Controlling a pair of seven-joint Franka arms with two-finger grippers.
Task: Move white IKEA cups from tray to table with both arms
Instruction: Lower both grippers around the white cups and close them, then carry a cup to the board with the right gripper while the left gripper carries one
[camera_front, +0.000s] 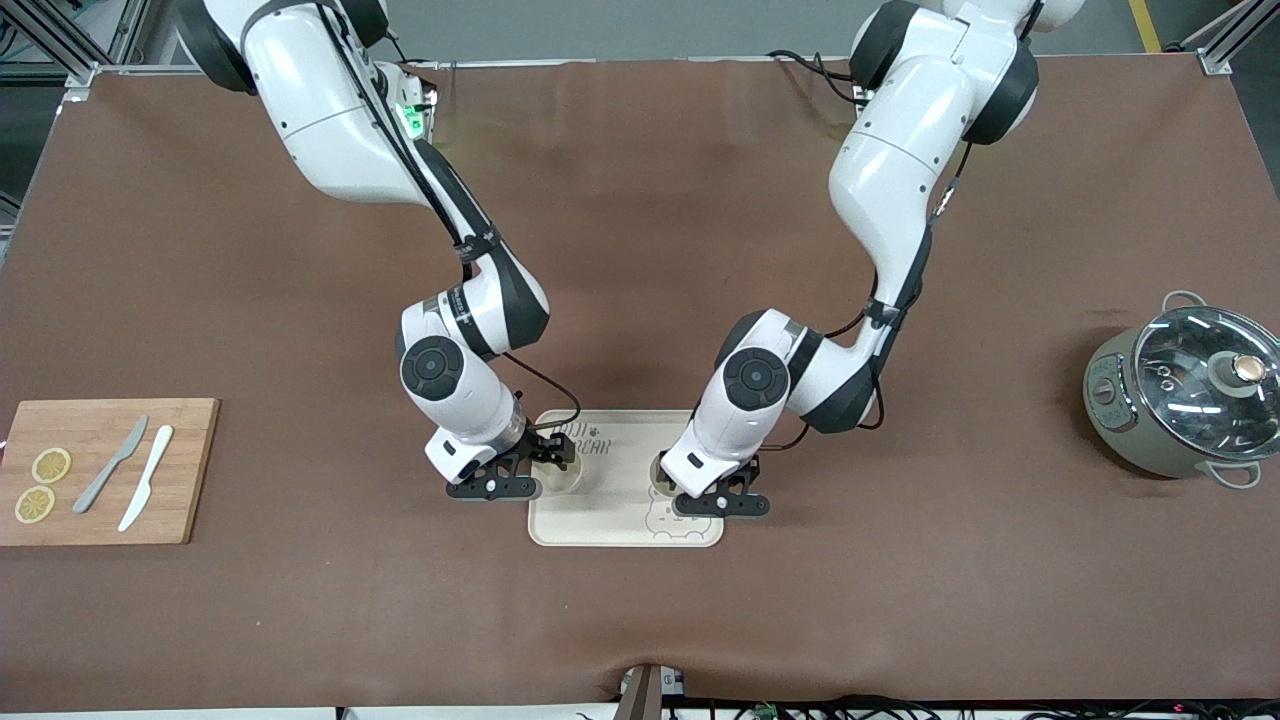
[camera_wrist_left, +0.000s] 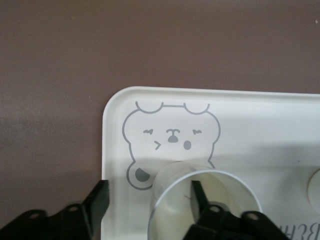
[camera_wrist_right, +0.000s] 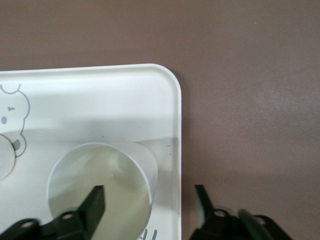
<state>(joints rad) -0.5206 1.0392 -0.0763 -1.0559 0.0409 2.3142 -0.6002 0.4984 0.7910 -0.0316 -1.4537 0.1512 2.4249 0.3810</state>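
Brown matting is covering the table, with a beige tray (camera_front: 625, 530) lying near its middle and both white cups standing on it. Left gripper (camera_front: 722, 500) is straddling one cup's (camera_wrist_left: 205, 205) wall, one finger inside, jaws apart. Right gripper (camera_front: 515, 480) is doing likewise at the other cup (camera_wrist_right: 100, 192).

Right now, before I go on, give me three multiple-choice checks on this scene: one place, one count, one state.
1. Where do the two white cups stand?
A on the bare table; B under the tray; C on the tray.
2. How many lemon slices lie on the cutting board?
A one; B two; C four.
3. How does the left pincer stand?
A open, astride a cup's wall; B shut over bare table; C shut on the tray's rim.

Answers:
1. C, both cups sit inside the tray's rim.
2. B, two slices show side by side.
3. A, one finger is inside the cup, one outside.
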